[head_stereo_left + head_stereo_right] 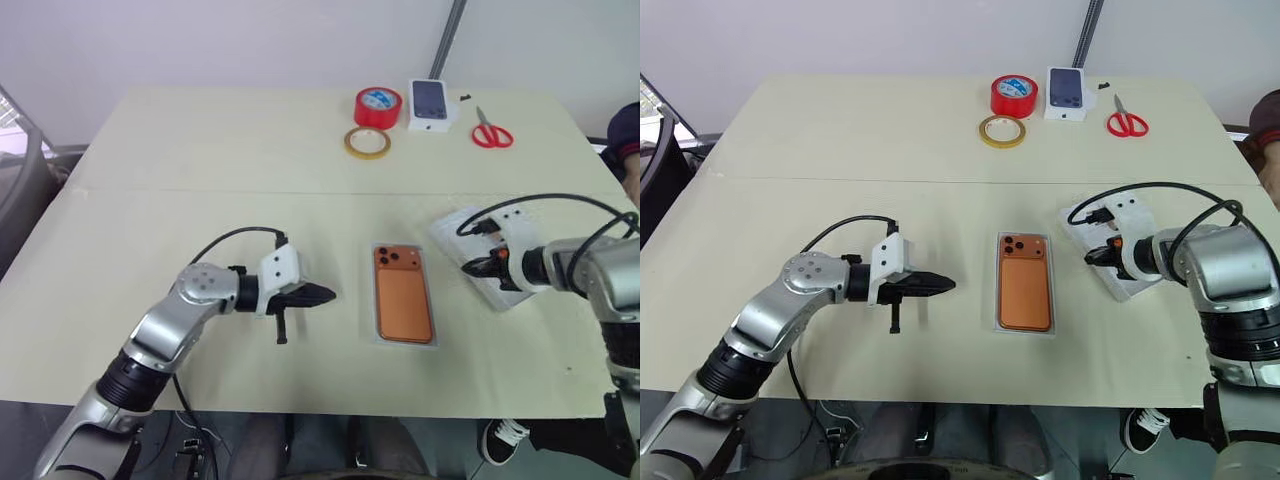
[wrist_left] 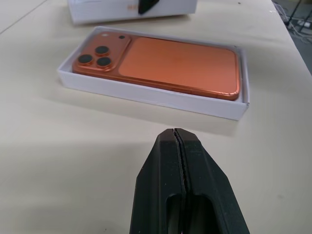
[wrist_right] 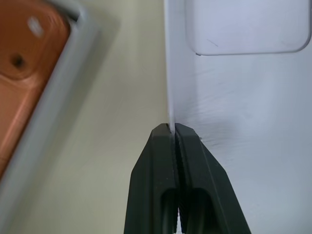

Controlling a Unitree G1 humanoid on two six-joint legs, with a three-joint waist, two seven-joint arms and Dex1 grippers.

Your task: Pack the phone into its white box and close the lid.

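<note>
The copper-orange phone (image 1: pixel 403 295) lies camera side up inside the white box (image 2: pixel 146 92) at the middle of the table. To the box's right the lid (image 1: pixel 447 230) rests with its plain white moulded face (image 3: pixel 243 97) up. My right gripper (image 3: pixel 173 129) is shut on the lid's thin edge nearest the box. Left of the box, my left gripper (image 1: pixel 325 294) hovers just above the table. Its tips point at the box's long side, shut with nothing between its fingers (image 2: pixel 195 165).
At the table's far edge stand a red tape roll (image 1: pixel 378 106), a tan tape roll (image 1: pixel 367 142), a small white box printed with a dark phone (image 1: pixel 430 104) and red scissors (image 1: pixel 491 132). A person's sleeve (image 1: pixel 625 135) shows at the far right.
</note>
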